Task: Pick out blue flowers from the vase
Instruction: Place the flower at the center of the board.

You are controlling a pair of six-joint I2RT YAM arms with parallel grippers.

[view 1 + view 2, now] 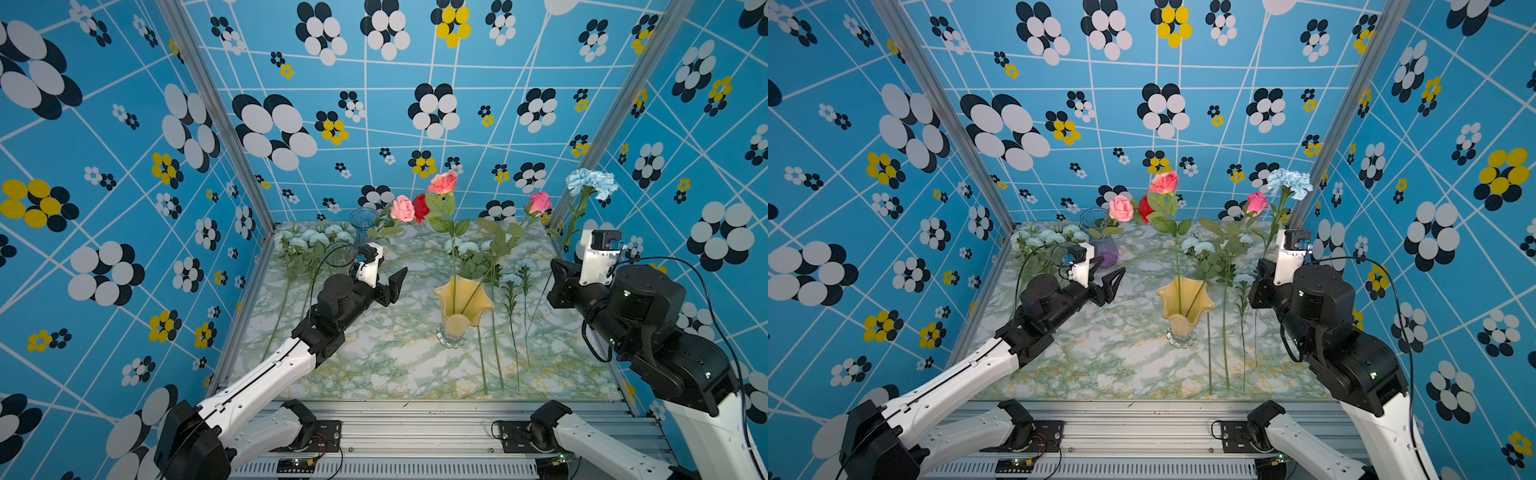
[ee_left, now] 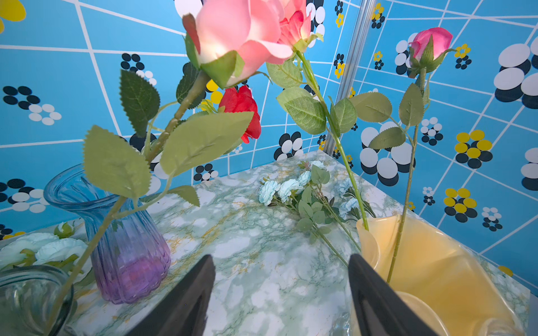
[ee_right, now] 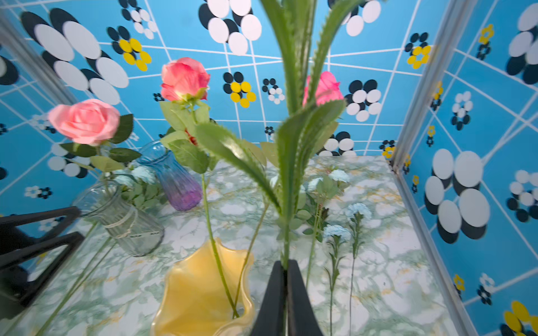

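My right pincer [image 3: 286, 275] is clamped on thin green stem of pale aqua-blue ruffled carnation [image 1: 592, 183]. Bloom up high near right back corner, stem outside wavy amber-yellow glass vase [image 1: 463, 299]. Held upright, I judge, so leaves miss pink roses [image 1: 442, 182]. My left pincer [image 2: 281, 261] is wide, empty, beside vase. Other blue blooms [image 1: 469, 247] lie on marbled table [image 1: 374, 365].

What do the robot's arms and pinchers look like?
The left arm and right arm have white shells and black joints. The left tool and right tool each have two black, pointy triangle fingers. A white camera box sits behind each tool, and thin black cables loop around.
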